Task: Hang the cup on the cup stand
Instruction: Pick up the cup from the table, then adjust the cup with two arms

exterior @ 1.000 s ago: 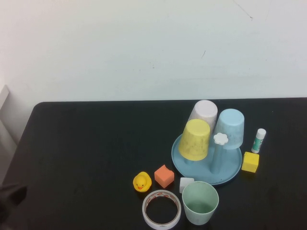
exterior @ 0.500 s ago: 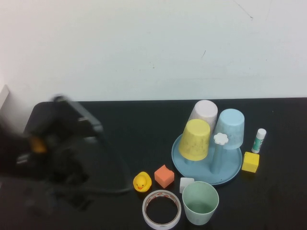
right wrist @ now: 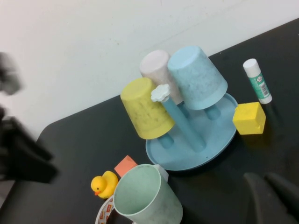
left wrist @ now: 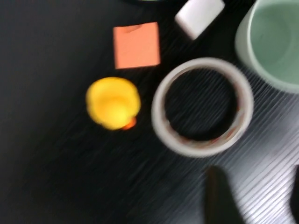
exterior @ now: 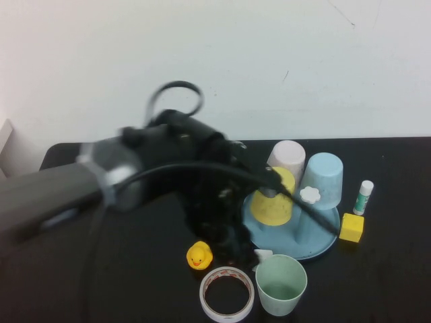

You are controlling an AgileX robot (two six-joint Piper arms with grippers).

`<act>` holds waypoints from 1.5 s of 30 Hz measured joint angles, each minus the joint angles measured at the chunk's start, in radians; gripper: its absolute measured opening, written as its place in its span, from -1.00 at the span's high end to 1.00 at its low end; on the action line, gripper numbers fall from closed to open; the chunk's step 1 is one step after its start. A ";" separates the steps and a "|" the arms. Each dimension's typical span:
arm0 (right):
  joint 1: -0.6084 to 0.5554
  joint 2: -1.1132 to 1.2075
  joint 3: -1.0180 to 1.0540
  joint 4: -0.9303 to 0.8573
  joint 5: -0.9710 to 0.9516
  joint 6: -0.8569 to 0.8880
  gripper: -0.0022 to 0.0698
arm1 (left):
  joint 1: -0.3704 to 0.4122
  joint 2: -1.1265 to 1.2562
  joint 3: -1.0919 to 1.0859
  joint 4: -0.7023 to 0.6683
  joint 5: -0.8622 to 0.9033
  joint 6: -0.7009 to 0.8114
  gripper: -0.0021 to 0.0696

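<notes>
Left end effector [left wrist: 252,198] over the black table [exterior: 101,282], near the tape roll; fingers spread, holding nothing.

The pale mint-green plastic tumbler [exterior: 281,284] stands upright on the table, just beside the white tape roll [exterior: 227,293] and the light blue cup stand [exterior: 323,237] with pegs. The right end effector [right wrist: 271,193] hangs pressed together near the stand.

Cup [exterior: 281,284]: matt mint plastic, faintly speckled, smooth inside. Cup stand [exterior: 323,243]: light blue plastic, slight sheen on dish rim; white cap [exterior: 310,195] matt plastic. Yellow cup [exterior: 273,204] and light blue cup [exterior: 322,177]: matt, grainy-looking plastic. Table [exterior: 121,282]: black, fine wood-grain lines, low sheen. Tape roll [exterior: 227,294]: glossy whitish tape. Duck [exterior: 199,256]: smooth yellow rubbery plastic.
</notes>
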 joint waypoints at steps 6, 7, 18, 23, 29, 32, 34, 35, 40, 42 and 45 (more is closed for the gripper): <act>0.000 0.000 0.000 0.002 0.000 -0.007 0.94 | 0.000 0.196 -0.155 -0.137 0.038 -0.063 -0.68; 0.000 0.000 0.000 0.002 0.000 -0.010 0.94 | 0.000 0.218 -0.170 -0.157 0.036 -0.067 -0.71; 0.000 0.000 0.000 0.009 0.007 -0.023 0.94 | 0.000 0.407 -0.247 -0.220 -0.052 -0.106 -0.29; 0.000 0.000 0.000 0.029 0.012 -0.060 0.94 | 0.000 0.425 -0.260 -0.208 -0.064 -0.109 0.55; 0.000 0.000 0.000 0.052 0.016 -0.081 0.94 | 0.000 0.409 -0.266 -0.176 -0.051 -0.106 0.90; 0.000 0.000 0.000 0.055 0.016 -0.086 0.94 | -0.010 0.359 -0.266 -0.152 -0.024 -0.072 0.92; 0.000 0.000 0.000 0.057 0.016 -0.086 0.94 | -0.034 0.299 -0.255 -0.105 -0.013 -0.048 0.92; 0.000 0.000 0.000 0.059 0.016 -0.086 0.94 | -0.050 0.256 -0.234 -0.070 -0.015 -0.048 0.92; 0.000 0.000 0.000 0.063 0.016 -0.088 0.94 | -0.120 0.010 -0.045 0.099 -0.157 -0.132 0.92; 0.000 0.000 0.000 0.063 0.016 -0.088 0.94 | -0.134 -0.084 0.057 0.150 -0.234 -0.170 0.92; 0.000 0.000 0.000 0.064 0.016 -0.088 0.94 | -0.147 -0.222 0.221 0.228 -0.384 -0.285 0.92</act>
